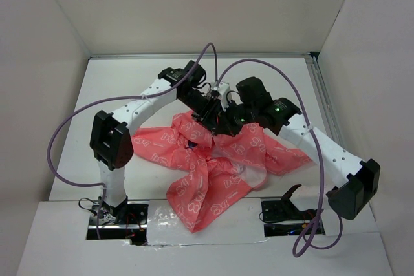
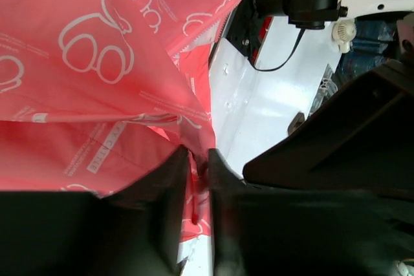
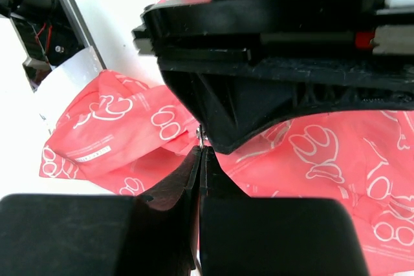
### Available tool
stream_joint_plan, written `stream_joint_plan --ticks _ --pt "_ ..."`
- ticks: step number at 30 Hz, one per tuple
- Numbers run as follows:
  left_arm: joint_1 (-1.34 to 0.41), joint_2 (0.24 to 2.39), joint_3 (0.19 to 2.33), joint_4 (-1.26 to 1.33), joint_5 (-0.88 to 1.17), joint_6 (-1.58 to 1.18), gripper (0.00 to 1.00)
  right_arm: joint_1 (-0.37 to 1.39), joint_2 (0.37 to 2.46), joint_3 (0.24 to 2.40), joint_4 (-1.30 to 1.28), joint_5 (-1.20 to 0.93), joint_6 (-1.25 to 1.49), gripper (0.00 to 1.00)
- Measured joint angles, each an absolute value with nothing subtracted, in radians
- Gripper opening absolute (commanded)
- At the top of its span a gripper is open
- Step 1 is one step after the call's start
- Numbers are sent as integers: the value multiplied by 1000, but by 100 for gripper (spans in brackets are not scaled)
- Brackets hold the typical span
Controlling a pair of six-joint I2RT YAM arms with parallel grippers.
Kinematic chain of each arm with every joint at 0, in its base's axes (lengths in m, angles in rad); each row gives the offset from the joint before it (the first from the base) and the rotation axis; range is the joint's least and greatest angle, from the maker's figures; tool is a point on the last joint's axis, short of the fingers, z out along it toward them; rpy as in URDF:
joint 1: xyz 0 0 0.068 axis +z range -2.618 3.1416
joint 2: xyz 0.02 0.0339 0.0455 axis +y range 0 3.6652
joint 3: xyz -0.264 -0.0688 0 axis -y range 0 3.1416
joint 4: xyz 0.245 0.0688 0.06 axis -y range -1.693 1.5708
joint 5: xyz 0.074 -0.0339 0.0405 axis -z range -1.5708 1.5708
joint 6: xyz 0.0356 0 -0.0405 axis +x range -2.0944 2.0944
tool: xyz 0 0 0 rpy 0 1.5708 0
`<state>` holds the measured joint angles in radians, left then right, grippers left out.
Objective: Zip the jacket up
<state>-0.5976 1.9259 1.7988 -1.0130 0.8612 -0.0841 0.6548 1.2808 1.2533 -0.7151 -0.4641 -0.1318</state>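
The coral-pink jacket [image 1: 213, 179] with white outline print lies crumpled in the middle of the white table. Both grippers meet over its far edge. My left gripper [image 1: 206, 116] is closing on a fold of the jacket's edge; in the left wrist view the fabric [image 2: 97, 63] is between the gripper's [image 2: 197, 163] dark fingers. My right gripper [image 1: 224, 121] is shut, with a small metal zipper pull [image 3: 200, 136] sticking out between its tips [image 3: 201, 152]. The jacket [image 3: 116, 134] spreads below it. A small dark mark shows among its folds.
Tall beige walls enclose the table on the left, back and right. A metal rail [image 1: 323, 95] runs along the right side. Purple cables [image 1: 71, 127] loop from both arms. The left gripper's black body [image 3: 272, 50] hangs right above my right fingertips.
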Motion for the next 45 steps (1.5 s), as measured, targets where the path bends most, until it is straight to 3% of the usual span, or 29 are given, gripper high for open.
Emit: stream_joint_plan --ticks 1,3,13,24,32,34,36,41,45 --pt "-601 1925 1798 -1013 861 -83 8 655 1282 1253 -717 -461 -132 0" --pt "-607 1925 1799 -1010 867 -87 0 655 1282 1253 -726 -457 -132 0" --pt "-579 1929 1876 -1013 847 -119 0 655 1271 1247 -723 -451 -132 0" --pt "-347 2048 2240 -1066 925 -150 0 654 1208 1102 -573 -367 -99 0" --pt "-146 2065 2308 -931 1019 -181 0 659 1206 962 -611 -347 -3 0" --pt "-125 2063 2302 -889 1044 -186 0 661 1186 963 -568 -332 29 9" --pt "-129 2048 2262 -853 1072 -186 0 661 1158 977 -513 -318 61 27" --pt "-195 2027 2160 -814 1131 -191 0 646 1147 1108 -361 -337 130 54" --pt "-239 2025 2109 -796 1180 -192 0 632 1237 1239 -271 -390 143 57"
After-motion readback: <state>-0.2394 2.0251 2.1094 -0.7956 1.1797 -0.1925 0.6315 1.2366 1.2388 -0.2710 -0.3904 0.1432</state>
